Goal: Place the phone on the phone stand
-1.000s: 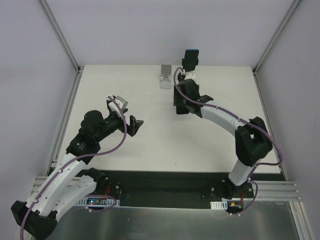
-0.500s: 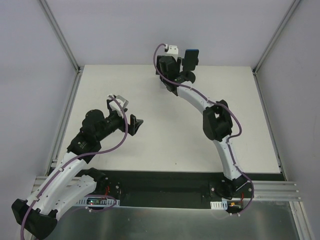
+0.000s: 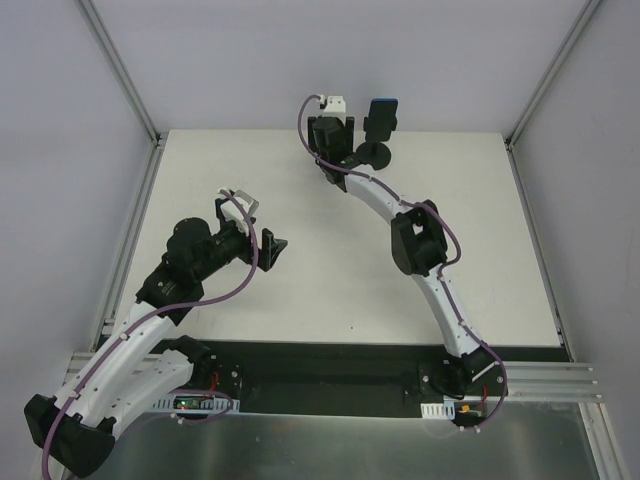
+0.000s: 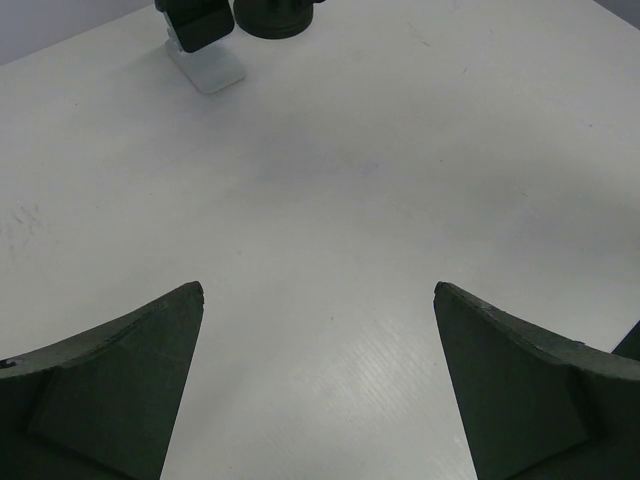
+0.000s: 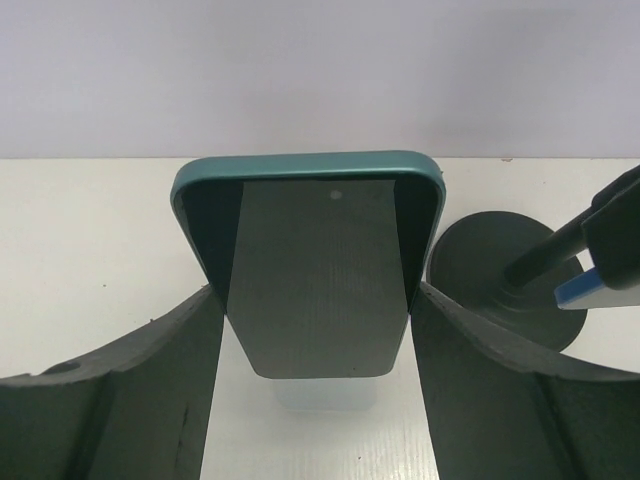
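While the left gripper [image 4: 318, 290] hangs wide open and empty, the right gripper [image 5: 315, 292] clasps a teal-rimmed phone [image 5: 310, 166] on a silver stand [image 4: 210, 68]. Beside it, the blue-rimmed black phone [image 3: 381, 112] sits clamped in the black disc-based stand [image 3: 378, 153], so placement looks done.

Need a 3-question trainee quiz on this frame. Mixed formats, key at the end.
1. True or false: the black stand holds no phone.
2. Multiple choice: the right end effector has its fingers on either side of
A) the teal-rimmed phone leaning on the silver stand
B) the black stand's round base
C) nothing at all
3. Short answer: what is the left end effector holding?

Key
1. False. A blue-rimmed phone sits upright in its clamp.
2. A. The fingers are clasping it.
3. Nothing. It is open above the table.
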### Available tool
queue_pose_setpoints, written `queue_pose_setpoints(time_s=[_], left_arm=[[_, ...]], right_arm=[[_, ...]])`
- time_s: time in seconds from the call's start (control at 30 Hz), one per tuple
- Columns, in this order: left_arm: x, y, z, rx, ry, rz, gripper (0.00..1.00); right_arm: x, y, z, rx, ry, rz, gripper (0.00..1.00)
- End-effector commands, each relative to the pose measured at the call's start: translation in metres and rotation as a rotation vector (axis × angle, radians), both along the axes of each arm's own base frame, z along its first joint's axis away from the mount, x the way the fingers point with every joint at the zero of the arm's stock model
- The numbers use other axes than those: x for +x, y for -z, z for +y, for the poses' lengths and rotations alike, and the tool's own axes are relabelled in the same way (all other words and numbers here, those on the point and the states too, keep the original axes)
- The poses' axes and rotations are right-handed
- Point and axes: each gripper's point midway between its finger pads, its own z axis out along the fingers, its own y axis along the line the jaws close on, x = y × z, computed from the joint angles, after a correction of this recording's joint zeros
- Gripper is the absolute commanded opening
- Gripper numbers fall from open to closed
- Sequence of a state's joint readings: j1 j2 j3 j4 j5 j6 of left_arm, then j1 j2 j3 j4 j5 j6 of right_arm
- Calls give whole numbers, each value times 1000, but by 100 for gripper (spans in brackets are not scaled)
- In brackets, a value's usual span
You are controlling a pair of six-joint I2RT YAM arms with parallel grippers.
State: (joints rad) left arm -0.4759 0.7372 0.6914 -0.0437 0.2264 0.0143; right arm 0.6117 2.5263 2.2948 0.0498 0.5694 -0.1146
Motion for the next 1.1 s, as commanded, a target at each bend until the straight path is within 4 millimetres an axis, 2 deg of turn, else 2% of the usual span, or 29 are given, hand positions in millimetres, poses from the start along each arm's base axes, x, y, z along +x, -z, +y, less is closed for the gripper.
queue_pose_setpoints(time_s=[0.0, 0.3, 0.53, 0.63, 0.73, 1.07], left_arm=[[3, -19, 0, -24, -5, -45, 97], [3, -17, 0, -22, -2, -39, 97], [3, -17, -1, -23, 3, -36, 97], [3, -17, -1, -22, 3, -37, 97], [4, -16, -1, -21, 1, -32, 97], [4, -15, -2, -19, 6, -30, 97]], right_arm=[[15, -53, -1, 69, 19, -145, 1], [24, -50, -6, 85, 28, -156, 1], [23, -74, -3, 126, 21, -196, 1], [24, -79, -4, 127, 26, -207, 1], [25, -79, -7, 131, 35, -207, 1], [33, -59, -3, 135, 34, -194, 1]])
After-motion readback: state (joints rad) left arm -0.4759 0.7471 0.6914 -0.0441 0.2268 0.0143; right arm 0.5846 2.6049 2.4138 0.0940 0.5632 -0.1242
